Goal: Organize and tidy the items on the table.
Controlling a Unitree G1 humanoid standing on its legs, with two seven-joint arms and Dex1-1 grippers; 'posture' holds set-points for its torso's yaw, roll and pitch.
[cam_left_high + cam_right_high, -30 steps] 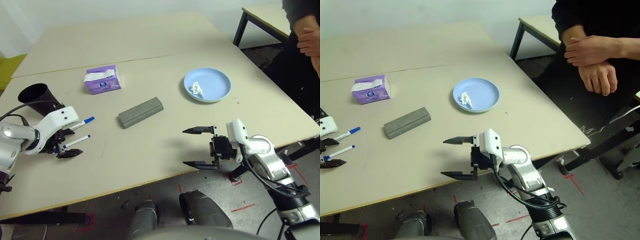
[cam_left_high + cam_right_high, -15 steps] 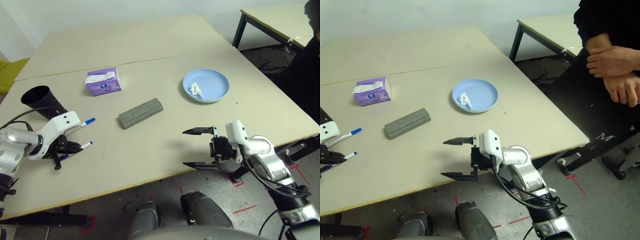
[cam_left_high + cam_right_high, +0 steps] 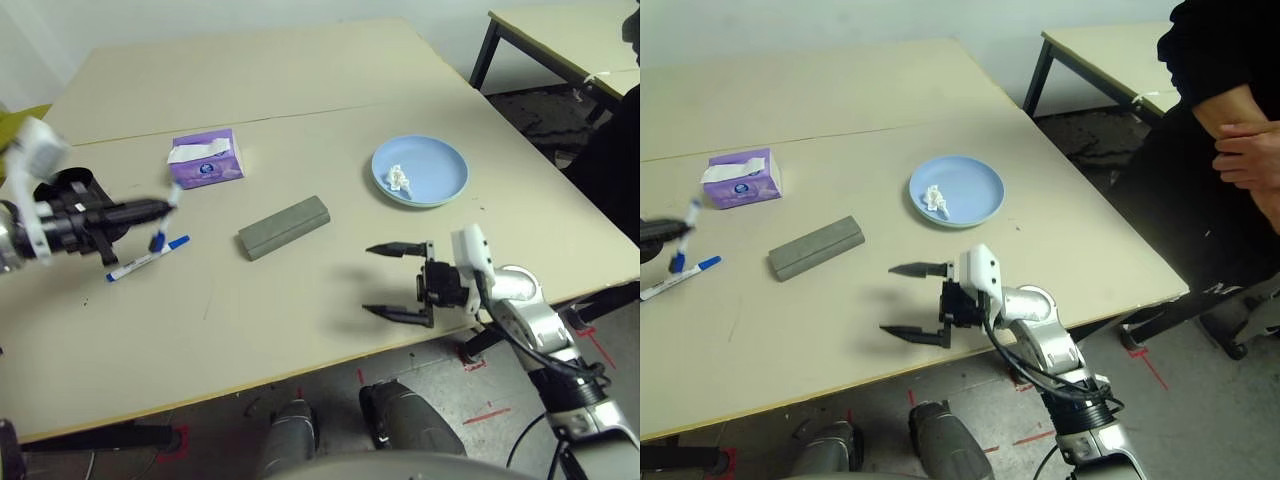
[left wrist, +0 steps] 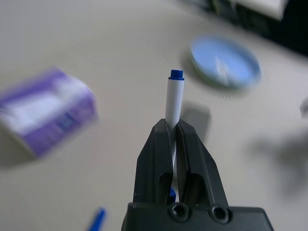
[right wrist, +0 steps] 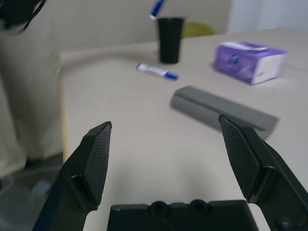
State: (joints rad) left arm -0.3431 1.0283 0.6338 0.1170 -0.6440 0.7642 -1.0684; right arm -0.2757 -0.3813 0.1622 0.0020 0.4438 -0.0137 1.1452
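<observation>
You've got one white pen with a blue cap [image 4: 173,98] pinched in the left gripper [image 4: 174,129], fingers closed tight on its barrel with the uncapped end sticking out past the tips, lifted off the large pale beige table [image 3: 300,300] near the black tapered cup [image 5: 170,39]. It's a light, stiff, smooth plastic tube, so I'd judge it can swivel in the pinch; a hold nearer mid-barrel looks safer than one at the end. The second white blue-capped pen [image 3: 147,258] lies flat on the tabletop just beside the cup, equally light, likely to roll if nudged.

Your right gripper [image 3: 399,281] hangs near the front edge with its jaws spread wide, holding nothing. The grey oblong glasses case [image 3: 284,226] sits mid-table, rigid and best taken across its narrow width. The small crumpled white tissue [image 3: 398,178] rests in the light blue round plate [image 3: 448,166]; soft, nearly weightless.

Hard to read: your left arm is smeared with motion, the cup is half hidden behind it, and you can't tell how much barrel sits behind the fingers. The purple tissue box [image 3: 204,160] stands behind the case.
</observation>
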